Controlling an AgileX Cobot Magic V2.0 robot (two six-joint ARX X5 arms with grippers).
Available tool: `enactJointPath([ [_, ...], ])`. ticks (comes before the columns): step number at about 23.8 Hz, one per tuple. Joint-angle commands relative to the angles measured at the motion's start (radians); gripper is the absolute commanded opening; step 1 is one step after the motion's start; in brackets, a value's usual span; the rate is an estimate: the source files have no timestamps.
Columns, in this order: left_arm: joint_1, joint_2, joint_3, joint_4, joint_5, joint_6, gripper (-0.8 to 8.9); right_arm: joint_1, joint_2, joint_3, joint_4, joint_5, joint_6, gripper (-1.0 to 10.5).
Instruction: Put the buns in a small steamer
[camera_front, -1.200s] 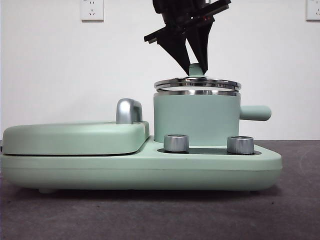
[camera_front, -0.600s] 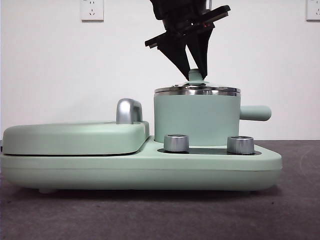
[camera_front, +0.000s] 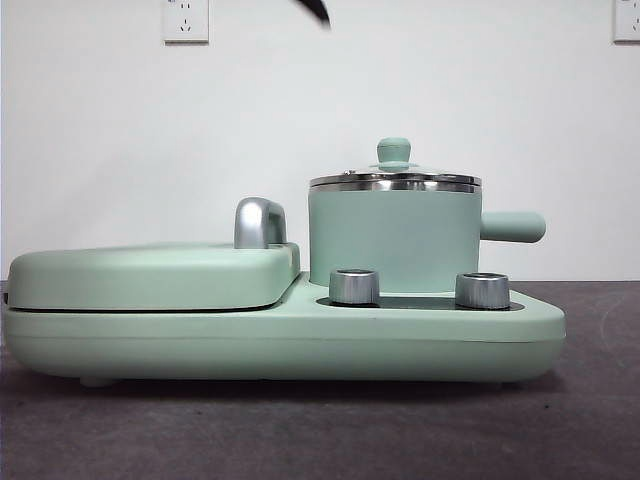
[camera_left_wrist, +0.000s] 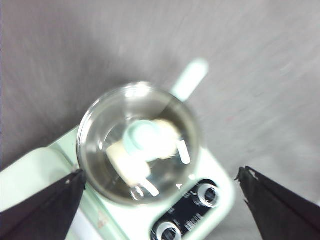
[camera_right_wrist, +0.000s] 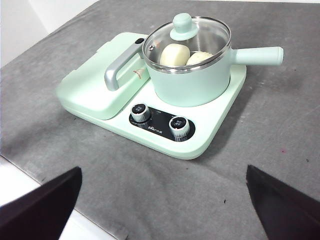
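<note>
Starting left: griddle lid (camera_front: 150, 275) shut, untouched. 2 buns (camera_right_wrist: 175, 54) are seen inside the small steamer (camera_front: 394, 238), glass lid (camera_right_wrist: 186, 36) seated, judged to trap steam. Left gripper (camera_left_wrist: 160, 210) hangs above, jaws spread, empty; right gripper (camera_right_wrist: 162, 200) likewise parted, well apart.

A test bench rather than a kitchen: a bare white wall (camera_front: 300, 120) with two sockets (camera_front: 185, 20), and a lone cooker (camera_right_wrist: 150, 95) on grey cloth (camera_right_wrist: 280, 150)
</note>
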Motion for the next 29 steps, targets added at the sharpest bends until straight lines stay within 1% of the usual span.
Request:
enactJointPath([
  [1, -0.037, -0.101, -0.109, -0.059, 0.008, -0.006, 5.0, 0.007, 0.0, 0.007, 0.01, -0.026, -0.011, 5.2],
  [3, -0.058, -0.245, -0.297, -0.059, 0.008, 0.026, 5.0, 0.007, 0.0, 0.007, 0.011, -0.058, -0.029, 5.2],
  [5, -0.069, -0.406, -0.536, -0.059, 0.01, 0.027, 5.0, 0.007, 0.002, 0.007, 0.023, -0.093, -0.053, 5.2],
  [7, -0.069, -0.566, -0.782, -0.058, 0.01, 0.011, 5.0, 0.007, 0.002, 0.007, 0.035, -0.127, -0.081, 5.2],
  [10, -0.065, -0.723, -1.009, -0.056, 0.01, -0.016, 5.0, 0.007, 0.003, 0.007, 0.042, -0.135, -0.1, 5.2],
  [12, -0.058, -0.83, -1.141, -0.029, 0.01, -0.026, 5.0, 0.007, 0.003, 0.007, 0.05, -0.135, -0.111, 5.2],
  [15, -0.055, -1.021, -1.332, 0.119, 0.01, -0.067, 5.0, 0.007, 0.003, 0.007, 0.064, -0.135, -0.114, 5.2],
  [17, -0.055, -1.165, -1.46, 0.255, 0.01, -0.101, 5.0, 0.007, 0.003, 0.007, 0.078, -0.135, -0.114, 5.2],
  [20, -0.053, -1.347, -1.615, 0.431, 0.009, -0.148, 5.0, 0.007, 0.003, 0.007, 0.087, -0.135, -0.114, 5.2],
  [22, -0.053, -1.444, -1.685, 0.513, 0.009, -0.174, 5.0, 0.007, 0.003, 0.007, 0.085, -0.135, -0.114, 5.2],
  [24, -0.053, -1.516, -1.727, 0.562, 0.009, -0.185, 5.0, 0.007, 0.003, 0.007, 0.086, -0.135, -0.114, 5.2],
  [27, -0.053, -1.584, -1.748, 0.578, 0.003, -0.186, 4.88, 0.007, 0.003, 0.007, 0.085, -0.135, -0.114, 5.2],
  [28, -0.053, -1.596, -1.748, 0.577, -0.004, -0.186, 4.56, 0.007, 0.003, 0.007, 0.085, -0.135, -0.114, 4.8],
  [29, -0.053, -1.608, -1.748, 0.577, -0.006, -0.185, 3.3, 0.007, 0.003, 0.007, 0.084, -0.136, -0.113, 3.6],
])
